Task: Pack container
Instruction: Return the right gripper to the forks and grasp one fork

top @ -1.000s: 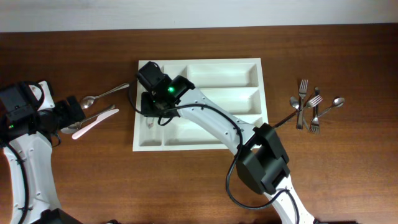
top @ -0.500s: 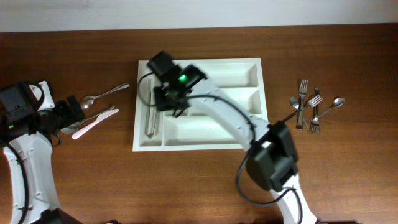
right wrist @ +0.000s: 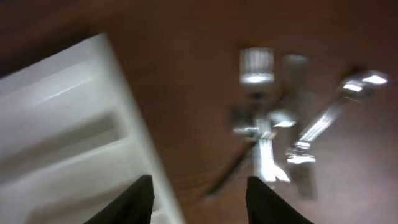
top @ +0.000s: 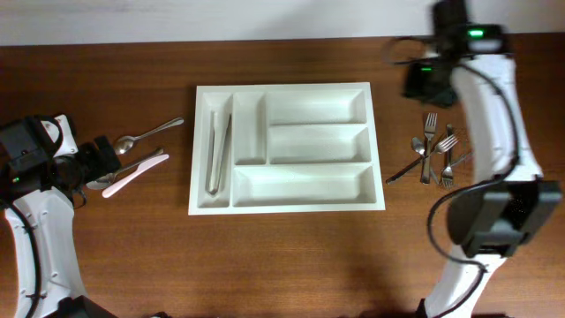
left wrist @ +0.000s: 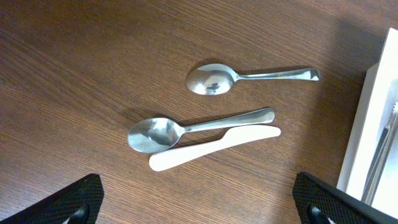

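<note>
The white container [top: 291,87] lies mid-table, with metal knives [top: 216,150] in its leftmost narrow compartment. My left gripper [top: 108,161] is open beside two metal spoons [left wrist: 249,76] [left wrist: 186,129] and a white plastic knife [left wrist: 211,146], with nothing between its fingers [left wrist: 78,199]. High at the back right, my right gripper [top: 428,81] hovers open and empty past the container's right end. Its blurred wrist view shows the container's corner [right wrist: 68,118] and a pile of forks and spoons [right wrist: 273,137].
A heap of metal forks and spoons [top: 439,157] lies on the wood right of the container. The container's edge [left wrist: 373,124] shows at the right of the left wrist view. The table's back edge meets a pale wall.
My right gripper has let go of a knife in the left compartment, risen and swung across to the back right, its jaws widening. The left arm has stayed still.
</note>
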Robot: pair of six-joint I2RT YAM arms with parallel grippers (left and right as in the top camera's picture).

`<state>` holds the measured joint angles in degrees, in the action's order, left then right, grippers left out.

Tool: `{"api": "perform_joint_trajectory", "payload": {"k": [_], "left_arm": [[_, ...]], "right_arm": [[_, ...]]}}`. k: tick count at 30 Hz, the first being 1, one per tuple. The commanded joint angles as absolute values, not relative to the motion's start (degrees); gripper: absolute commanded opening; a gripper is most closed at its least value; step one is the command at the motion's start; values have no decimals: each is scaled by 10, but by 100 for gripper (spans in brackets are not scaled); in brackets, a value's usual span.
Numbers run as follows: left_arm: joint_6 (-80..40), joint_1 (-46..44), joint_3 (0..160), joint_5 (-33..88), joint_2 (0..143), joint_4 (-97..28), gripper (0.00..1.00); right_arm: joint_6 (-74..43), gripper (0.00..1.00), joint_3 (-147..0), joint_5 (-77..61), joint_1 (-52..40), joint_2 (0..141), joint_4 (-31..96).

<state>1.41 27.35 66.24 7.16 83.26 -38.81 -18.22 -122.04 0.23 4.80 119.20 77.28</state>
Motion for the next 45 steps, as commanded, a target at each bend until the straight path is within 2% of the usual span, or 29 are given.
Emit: {"api": "perform_joint_trajectory", "payload": {"k": [1,5,11,17,20,23,25,29,45], "left_arm": [[8,276,672,82,836,-388,99],[8,276,672,82,836,-389,99],[8,276,672,82,836,-388,99],[8,276,672,82,836,-388,99],[8,276,672,82,836,-389,99],[8,276,672,82,836,-388,99],[8,276,672,82,836,-389,99],[8,276,672,82,836,-388,99],[8,276,672,82,836,-389,99]], "right_arm": [[-185,47,-1220,-46,95,1213,785],[-182,48,-1220,-62,130,1238,798],[-124,48,-1220,-63,135,1267,805],[-122,48,-1188,-39,135,1285,806],[-124,40,-1151,-43,135,1288,807],[-161,32,-1114,-67,135,1288,808],[-204,30,-1091,-83,135,1288,807],[-288,31,-1052,-86,135,1288,788],[-389,32,-995,-84,114,1288,678]]}}
